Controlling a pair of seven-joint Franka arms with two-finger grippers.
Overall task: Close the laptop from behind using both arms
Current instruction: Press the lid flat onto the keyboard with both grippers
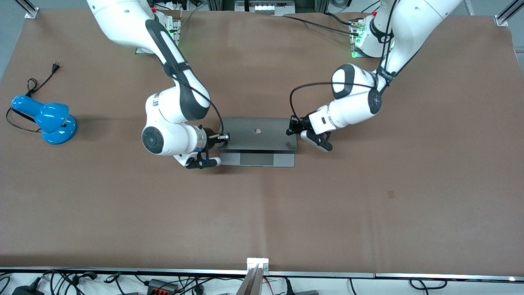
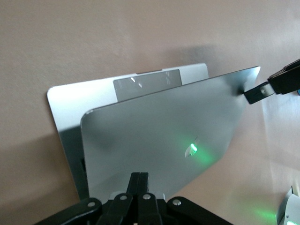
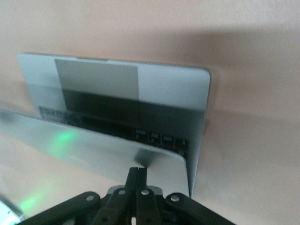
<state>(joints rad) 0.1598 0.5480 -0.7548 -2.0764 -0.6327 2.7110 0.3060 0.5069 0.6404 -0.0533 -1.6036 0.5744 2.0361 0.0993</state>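
Observation:
The silver-grey laptop [image 1: 258, 133] sits mid-table, its lid tilted low over the base and the apple logo facing up. The grey trackpad [image 1: 257, 159] still shows under the lid's edge. My right gripper [image 1: 224, 138] is shut, its fingertips against the lid's corner at the right arm's end. My left gripper [image 1: 291, 130] is shut, against the lid's edge at the left arm's end. In the left wrist view my shut gripper [image 2: 139, 180] touches the lid [image 2: 154, 140]. In the right wrist view my shut gripper [image 3: 137, 174] touches the lid [image 3: 93, 145] above the black keyboard [image 3: 154, 138].
A blue desk lamp [image 1: 45, 119] lies near the right arm's end of the table, its black cord and plug [image 1: 55, 66] trailing beside it. A metal bracket [image 1: 257, 264] sits at the table's front edge. The brown mat [image 1: 262, 213] covers the table.

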